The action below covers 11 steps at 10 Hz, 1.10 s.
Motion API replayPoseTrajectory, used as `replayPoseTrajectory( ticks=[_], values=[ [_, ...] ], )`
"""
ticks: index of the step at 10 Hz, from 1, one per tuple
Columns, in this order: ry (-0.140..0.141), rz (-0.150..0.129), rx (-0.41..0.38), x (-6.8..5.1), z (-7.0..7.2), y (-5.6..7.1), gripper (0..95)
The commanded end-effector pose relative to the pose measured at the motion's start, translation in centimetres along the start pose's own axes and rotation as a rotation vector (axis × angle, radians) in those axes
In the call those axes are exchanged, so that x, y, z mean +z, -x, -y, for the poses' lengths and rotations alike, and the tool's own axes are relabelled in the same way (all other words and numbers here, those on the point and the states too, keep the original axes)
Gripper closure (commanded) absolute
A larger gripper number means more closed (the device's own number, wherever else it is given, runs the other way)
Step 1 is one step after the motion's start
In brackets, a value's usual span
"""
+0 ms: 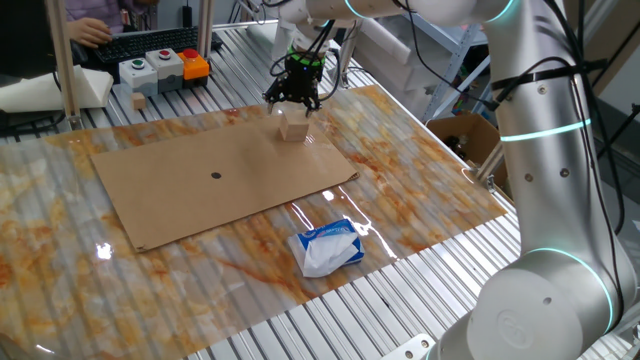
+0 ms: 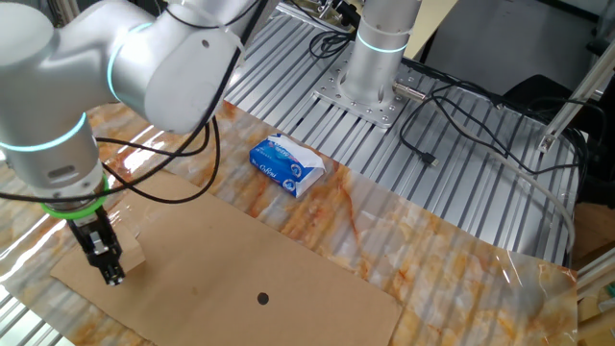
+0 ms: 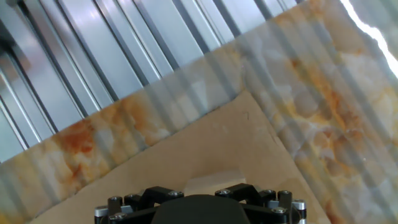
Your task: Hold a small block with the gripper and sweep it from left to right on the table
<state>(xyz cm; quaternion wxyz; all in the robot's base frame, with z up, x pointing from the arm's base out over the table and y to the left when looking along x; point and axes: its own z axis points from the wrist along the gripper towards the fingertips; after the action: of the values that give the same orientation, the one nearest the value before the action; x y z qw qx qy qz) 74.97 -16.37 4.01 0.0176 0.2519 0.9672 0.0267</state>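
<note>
The small block point(image 1: 293, 126), a light-tan wooden cube, sits on the far right corner of the brown cardboard sheet point(image 1: 200, 185) on the table point(image 1: 420, 170). The gripper point(image 1: 294, 100) is close over the block with its black fingers spread wider than the cube, not closed on it. In the other fixed view the gripper point(image 2: 112, 275) is in front of the block point(image 2: 132, 254) and covers part of it. In the hand view the top of the block point(image 3: 214, 184) shows just beyond the black gripper body. I cannot tell whether a finger touches the block.
A white-and-blue soft packet point(image 1: 327, 247) lies near the table's front edge, also in the other fixed view point(image 2: 286, 165). A button box point(image 1: 160, 68) stands at the far left on the metal slats. The arm's base point(image 2: 371, 67) is bolted to the frame.
</note>
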Motion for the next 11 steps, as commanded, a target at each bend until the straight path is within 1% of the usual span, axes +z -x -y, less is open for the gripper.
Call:
replayPoseTrajectory(
  ticks=[1,3,4,7,8,11],
  values=[
    [0.001,0.002,-0.002,0.47,-0.06,0.02,19.0],
    [0.003,0.002,0.004,0.53,-0.06,0.0,19.0],
    [0.003,0.001,0.0,0.55,-0.06,0.0,38.0],
    [0.003,0.001,-0.002,0.58,-0.07,0.0,38.0],
    [0.003,0.001,-0.006,0.66,-0.08,-0.01,57.0],
    [0.001,0.004,-0.01,0.57,-0.21,-0.2,57.0]
  ],
)
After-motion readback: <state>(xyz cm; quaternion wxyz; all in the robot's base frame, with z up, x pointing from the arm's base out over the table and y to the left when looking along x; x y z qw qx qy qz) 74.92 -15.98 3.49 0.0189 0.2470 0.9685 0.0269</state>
